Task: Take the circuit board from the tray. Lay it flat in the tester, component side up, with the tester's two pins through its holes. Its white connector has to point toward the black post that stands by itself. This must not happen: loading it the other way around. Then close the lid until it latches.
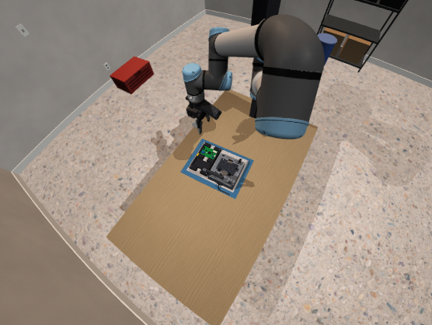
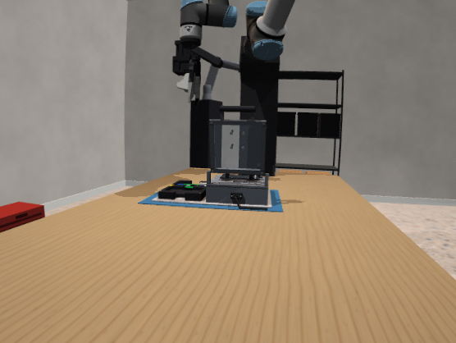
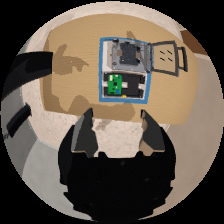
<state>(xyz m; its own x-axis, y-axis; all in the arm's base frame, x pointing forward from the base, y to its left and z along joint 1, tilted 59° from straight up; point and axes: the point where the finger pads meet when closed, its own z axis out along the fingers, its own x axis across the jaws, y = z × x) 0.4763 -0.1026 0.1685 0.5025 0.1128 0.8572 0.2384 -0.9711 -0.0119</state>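
Above the table's edge, our gripper (image 1: pixel 203 124) (image 2: pixel 192 98) (image 3: pixel 117 109) is half-open and empty; let's center over the green board (image 1: pixel 209 152) (image 2: pixel 189 186) (image 3: pixel 115 85) before dropping.

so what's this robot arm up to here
The arm is handling nothing yet: its gripper hangs in the air, partly open. The green circuit board is in its black tray, beside the tester. The tester's lid stands open, so loading and closing remain to be done.
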